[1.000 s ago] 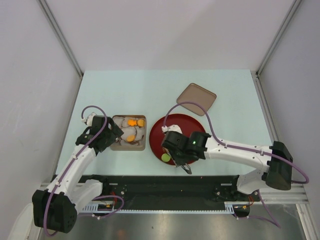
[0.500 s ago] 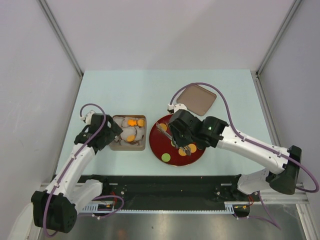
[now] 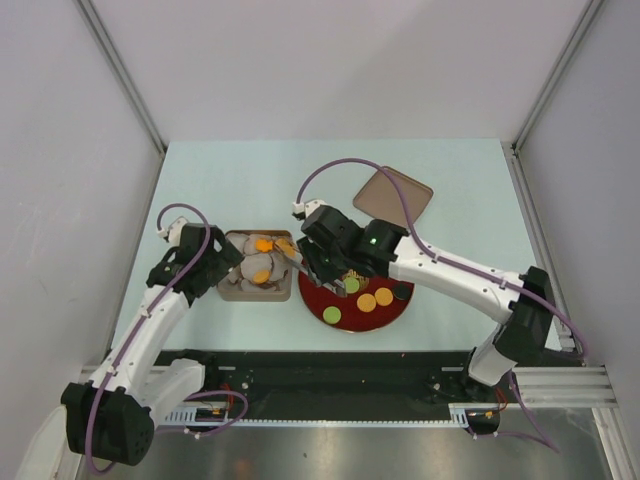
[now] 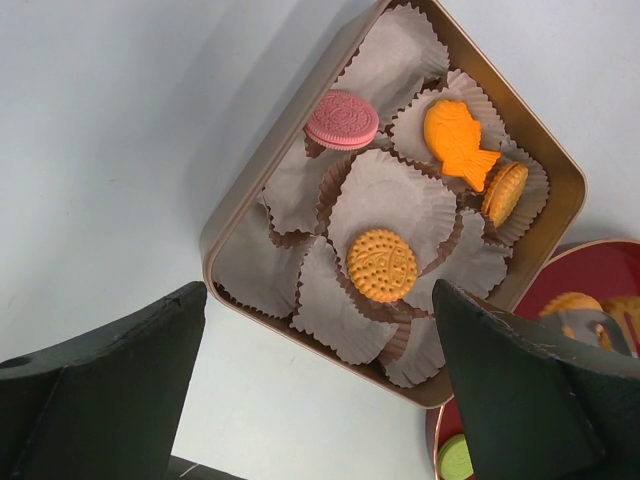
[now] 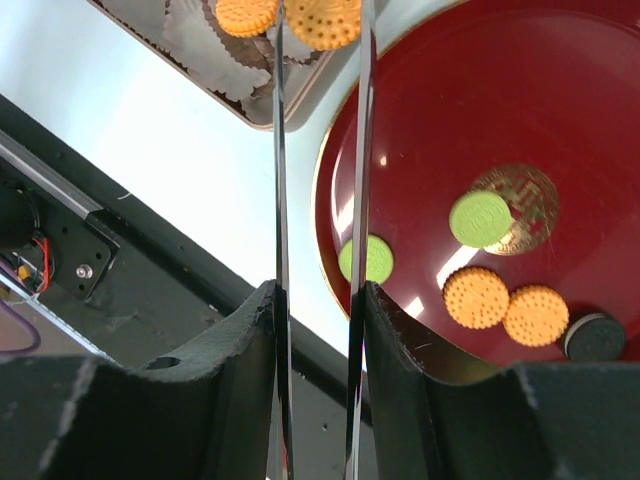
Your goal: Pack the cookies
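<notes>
— Status of packing?
— Under half done. The plate, centre right, carries five loose cookies; the box left of it seats four. The right tool pinches one orange cookie at the box's right edge; the left tool gapes wide, empty.

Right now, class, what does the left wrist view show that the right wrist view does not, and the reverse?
Only the left wrist view shows the pink cookie and the fish-shaped cookie among paper cups inside the tin, framed by the open left claw. Only the right wrist view shows the black cookie and two orange cookies beside it on the red plate. Both show the tin, the plate, a green cookie at its edge, and the orange cookie that the right claw grips.
</notes>
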Controlling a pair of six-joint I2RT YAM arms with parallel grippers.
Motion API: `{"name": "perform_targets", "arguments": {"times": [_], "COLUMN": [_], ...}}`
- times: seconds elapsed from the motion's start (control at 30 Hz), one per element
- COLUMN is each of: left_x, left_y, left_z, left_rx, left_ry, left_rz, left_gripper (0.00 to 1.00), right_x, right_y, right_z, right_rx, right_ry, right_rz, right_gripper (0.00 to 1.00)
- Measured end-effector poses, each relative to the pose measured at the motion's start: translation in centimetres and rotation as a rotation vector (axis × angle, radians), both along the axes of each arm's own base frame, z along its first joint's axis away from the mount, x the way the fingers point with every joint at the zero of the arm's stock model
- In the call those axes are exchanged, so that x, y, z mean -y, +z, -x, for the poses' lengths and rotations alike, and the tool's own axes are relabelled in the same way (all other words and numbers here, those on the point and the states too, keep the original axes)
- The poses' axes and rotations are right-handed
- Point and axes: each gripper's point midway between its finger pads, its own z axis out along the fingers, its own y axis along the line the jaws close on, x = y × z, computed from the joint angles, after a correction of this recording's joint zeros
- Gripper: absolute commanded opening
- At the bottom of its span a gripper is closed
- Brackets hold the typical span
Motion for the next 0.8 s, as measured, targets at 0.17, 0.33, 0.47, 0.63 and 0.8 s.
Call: {"name": "perform_targets", "arguments": {"times": [0.17, 0.33, 0.47, 0.63, 0.8], "left_x": [0.0, 0.0, 0.0, 0.0, 0.0], "left_y": [-0.2, -0.2, -0.2, -0.2, -0.2], "left_z": [0.0, 0.0, 0.0, 0.0, 0.0], "left_rx": [-0.007, -0.007, -0.007, -0.007, -0.007], "left_ry": [0.000, 0.000, -0.001, -0.005, -0.005], "left_rz": [-0.001, -0.002, -0.002, -0.006, -0.007], "left_gripper": [1.00, 1.00, 1.00, 1.00, 1.00], "right_x": [-1.3, -2.3, -2.7, -2.7, -2.6], "right_y": [-1.2, -1.6, -1.4, -1.4, -1.4], "right_z": [-0.7, -1.6, -2.0, -2.1, -2.2], "right_rx": [-0.014, -0.024, -0.021, -0.017, -0.017], "right_ry": [0.026, 0.032, 0.034, 0.036, 0.035], "right_rz": [0.012, 0.007, 0.001, 0.001, 0.002], "right_gripper": [0.32, 0.32, 0.33, 0.39, 0.43]}}
